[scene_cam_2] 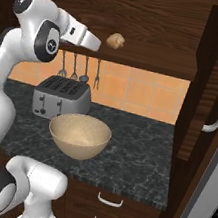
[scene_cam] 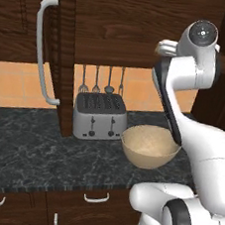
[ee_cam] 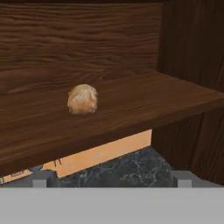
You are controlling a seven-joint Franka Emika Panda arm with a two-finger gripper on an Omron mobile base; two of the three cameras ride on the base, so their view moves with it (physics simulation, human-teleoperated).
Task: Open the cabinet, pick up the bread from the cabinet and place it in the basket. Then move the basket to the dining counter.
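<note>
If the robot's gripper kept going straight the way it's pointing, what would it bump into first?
Probably the bread on the cabinet shelf. The gripper, jaws open, points at it from just outside, though slightly off-centre, so it might slide past to the back wall. Depth is hard to judge.

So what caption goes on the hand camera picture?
Little bread bun sitting alone on the open cabinet's wooden shelf, straight ahead.

1. The white Franka Panda arm with dark joints (scene_cam: 201, 140) is being raised from its base, its elbow bent high and its forearm directed forward.
2. In the right base view, the white wrist and hand section (scene_cam_2: 82, 36) is being held roughly level, extended to the right.
3. The two-finger gripper with small dark tips (ee_cam: 112, 179) is being held with its jaws spread wide, nothing being gripped between them.
</note>
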